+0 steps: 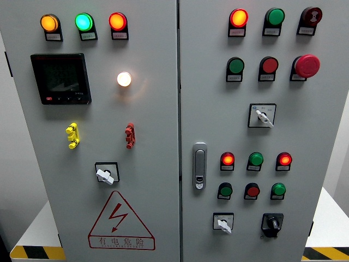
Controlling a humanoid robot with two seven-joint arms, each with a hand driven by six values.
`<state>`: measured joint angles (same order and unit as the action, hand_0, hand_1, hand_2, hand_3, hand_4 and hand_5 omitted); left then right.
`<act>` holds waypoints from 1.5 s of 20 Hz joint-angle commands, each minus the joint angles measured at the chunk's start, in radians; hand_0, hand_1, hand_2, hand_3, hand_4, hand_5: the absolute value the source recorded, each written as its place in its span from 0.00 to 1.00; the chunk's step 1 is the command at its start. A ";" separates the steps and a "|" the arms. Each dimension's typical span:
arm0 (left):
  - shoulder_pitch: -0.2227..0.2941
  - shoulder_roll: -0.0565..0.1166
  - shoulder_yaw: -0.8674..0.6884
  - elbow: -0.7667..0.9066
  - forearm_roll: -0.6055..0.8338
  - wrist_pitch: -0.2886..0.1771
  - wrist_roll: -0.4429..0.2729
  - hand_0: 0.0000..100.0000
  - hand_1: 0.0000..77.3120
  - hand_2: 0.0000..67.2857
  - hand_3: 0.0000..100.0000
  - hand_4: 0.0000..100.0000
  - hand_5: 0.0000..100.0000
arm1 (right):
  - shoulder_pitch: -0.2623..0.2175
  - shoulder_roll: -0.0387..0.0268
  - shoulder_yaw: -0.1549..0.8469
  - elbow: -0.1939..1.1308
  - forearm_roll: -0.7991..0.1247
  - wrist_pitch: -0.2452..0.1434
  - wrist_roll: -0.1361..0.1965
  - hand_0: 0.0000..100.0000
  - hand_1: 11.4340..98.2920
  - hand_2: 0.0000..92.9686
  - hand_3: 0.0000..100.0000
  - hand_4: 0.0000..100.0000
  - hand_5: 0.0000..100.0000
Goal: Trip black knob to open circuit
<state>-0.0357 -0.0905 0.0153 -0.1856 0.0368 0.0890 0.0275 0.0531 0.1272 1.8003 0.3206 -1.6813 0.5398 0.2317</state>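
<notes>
Two doors: a grey cabinet (pixel 158 229) fills the view, split by a seam down the middle into a left door and a right door.
Black knob: the black knob (pixel 271 223) sits at the lower right of the right door, on a dark square plate, last in the bottom row.
Neighbour switch: a white-handled switch (pixel 223 223) sits just left of the black knob, its handle pointing down and to the right.
Upper switch: another white-handled switch (pixel 263 116) sits higher on the right door, handle slanting down-right.
Right door lamps: a lit red lamp (pixel 238 18) at the top; a big red mushroom button (pixel 307 65) at the upper right.
Door handle: a silver latch (pixel 199 165) stands upright near the seam.
Left door top: orange lamp (pixel 49 23), green lamp (pixel 84 22) and red-orange lamp (pixel 117 21) glow in a row.
Meter: a black screen (pixel 60 78) sits below them, with a glowing white bulb (pixel 124 79) to its right.
Clips: a yellow part (pixel 72 135) and a red part (pixel 130 135) sit side by side, well apart.
Warning sign: a red triangle (pixel 119 218) with a lightning bolt sits low on the left door.
Hands: neither hand shows, so the state of the fingers cannot be told.
</notes>
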 commanded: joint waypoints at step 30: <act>-0.001 0.000 0.000 0.000 0.000 0.000 0.000 0.00 0.00 0.29 0.26 0.10 0.09 | -0.050 0.0062 -0.234 1.025 0.256 -0.305 0.021 0.89 0.57 0.00 0.77 0.87 1.00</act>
<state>-0.0366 -0.0905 0.0154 -0.1856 0.0368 0.0890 0.0277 -0.0136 0.1293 1.5665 1.3438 -1.4344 0.2388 0.2608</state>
